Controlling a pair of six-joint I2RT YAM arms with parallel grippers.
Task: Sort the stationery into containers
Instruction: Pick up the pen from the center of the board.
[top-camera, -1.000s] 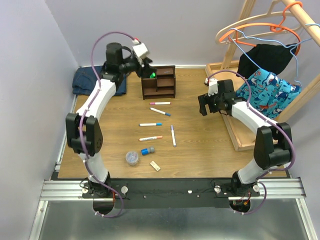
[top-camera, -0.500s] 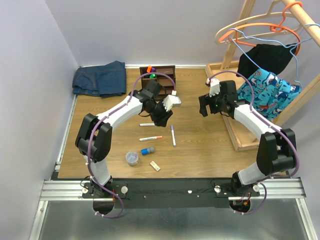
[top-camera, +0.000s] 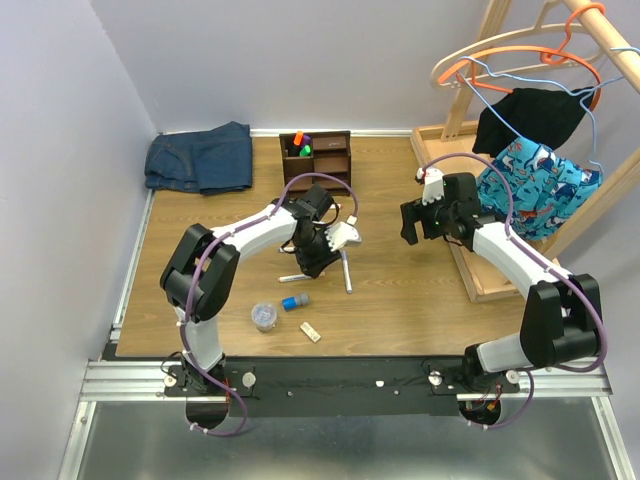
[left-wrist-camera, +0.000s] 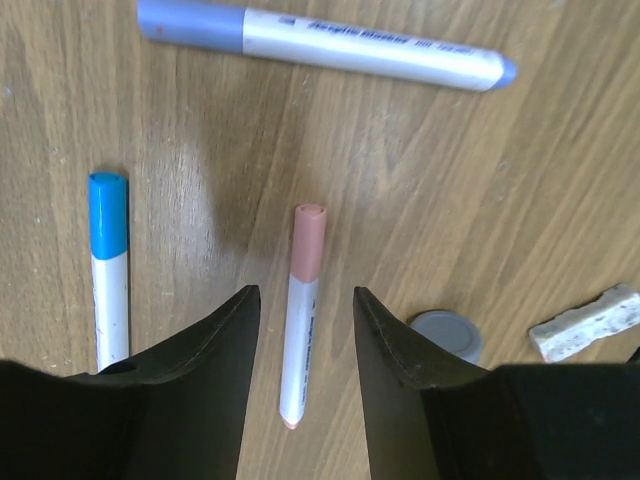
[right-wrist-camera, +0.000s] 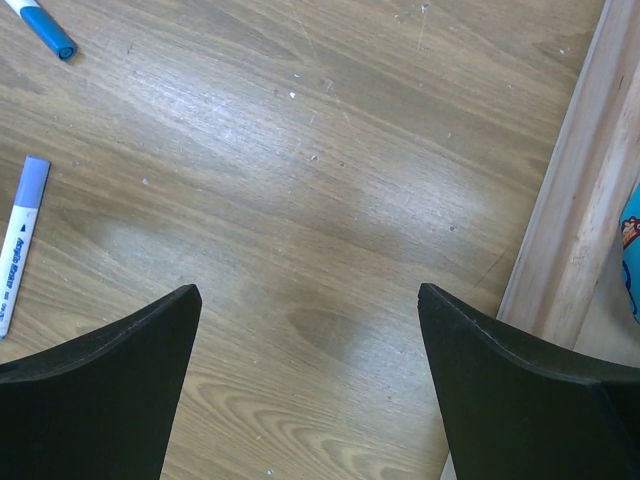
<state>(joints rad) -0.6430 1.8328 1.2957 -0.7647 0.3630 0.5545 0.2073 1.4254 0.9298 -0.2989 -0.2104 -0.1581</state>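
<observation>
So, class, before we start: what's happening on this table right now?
Two robot arms are sorting stationery into a dark wooden organiser, where some highlighters already stand. The left end effector is down over the table, its open fingers either side of a pink-capped marker without gripping it. A blue-capped marker and a purple-capped marker lie nearby. The right end effector hangs open above the table, holding nothing. A clear tub, a blue cylinder and a beige block lie unsorted.
</observation>
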